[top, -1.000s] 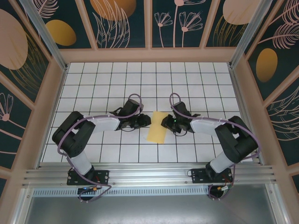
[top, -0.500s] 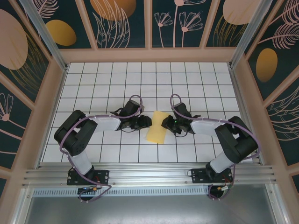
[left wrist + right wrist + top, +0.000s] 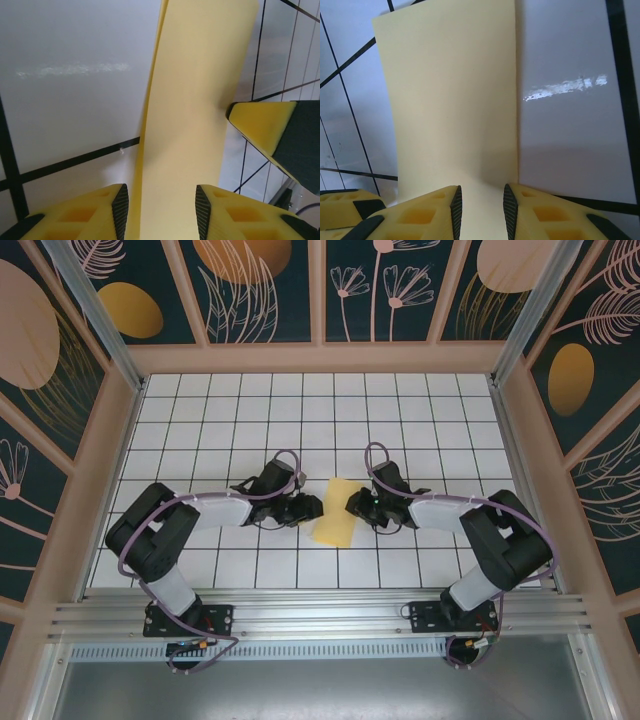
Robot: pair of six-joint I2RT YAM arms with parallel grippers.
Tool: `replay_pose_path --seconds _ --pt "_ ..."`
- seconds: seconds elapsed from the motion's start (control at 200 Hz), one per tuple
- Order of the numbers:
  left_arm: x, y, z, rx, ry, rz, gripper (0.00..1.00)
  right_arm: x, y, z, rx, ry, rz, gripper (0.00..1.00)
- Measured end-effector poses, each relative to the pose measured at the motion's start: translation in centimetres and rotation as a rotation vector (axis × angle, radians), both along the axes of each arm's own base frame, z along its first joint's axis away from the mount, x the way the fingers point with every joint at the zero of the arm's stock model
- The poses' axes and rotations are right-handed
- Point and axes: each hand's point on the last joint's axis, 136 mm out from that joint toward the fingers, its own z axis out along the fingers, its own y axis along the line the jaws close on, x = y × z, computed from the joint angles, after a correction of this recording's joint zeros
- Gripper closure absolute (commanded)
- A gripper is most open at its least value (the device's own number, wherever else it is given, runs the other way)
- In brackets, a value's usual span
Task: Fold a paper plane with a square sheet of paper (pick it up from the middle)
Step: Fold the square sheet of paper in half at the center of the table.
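Sheet (image 3: 337, 511): we see it folded, long axis near-to-far.
Left gripper (image 3: 312, 507): parted, at its left edge.
Right gripper (image 3: 352, 505): parted, equally near, opposite edge.

The white black-gridded bench (image 3: 300, 410) is viewed steeply from high above and behind. Very close views are taken along the yellow-padded left tool (image 3: 160, 200) and right tool (image 3: 481, 192), facing each other; the thin yellow folded paper sheet (image 3: 337, 512) is shared by all three.
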Motion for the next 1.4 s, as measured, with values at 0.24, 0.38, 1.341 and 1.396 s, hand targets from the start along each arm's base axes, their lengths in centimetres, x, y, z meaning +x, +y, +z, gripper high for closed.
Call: replay_pose_path --seconds 0.24,0.38,1.341,1.396 --pt "-1.2 0.1 -0.4 -0.015 0.038 -0.026 0.56 0.0 0.0 0.0 0.002 -0.003 0.000 0.67" --pt "-1.5 0.0 -0.4 -0.025 0.048 -0.037 0.56 0.0 0.0 0.0 0.002 -0.003 0.000 0.67" --pt "0.9 -3.8 -0.4 -0.125 0.055 -0.098 0.63 -0.1 0.1 0.8 0.014 -0.016 0.006 0.63" --pt "1.0 -3.9 -0.6 -0.121 0.053 -0.099 0.63 0.0 0.0 1.3 0.015 -0.029 0.003 0.63"
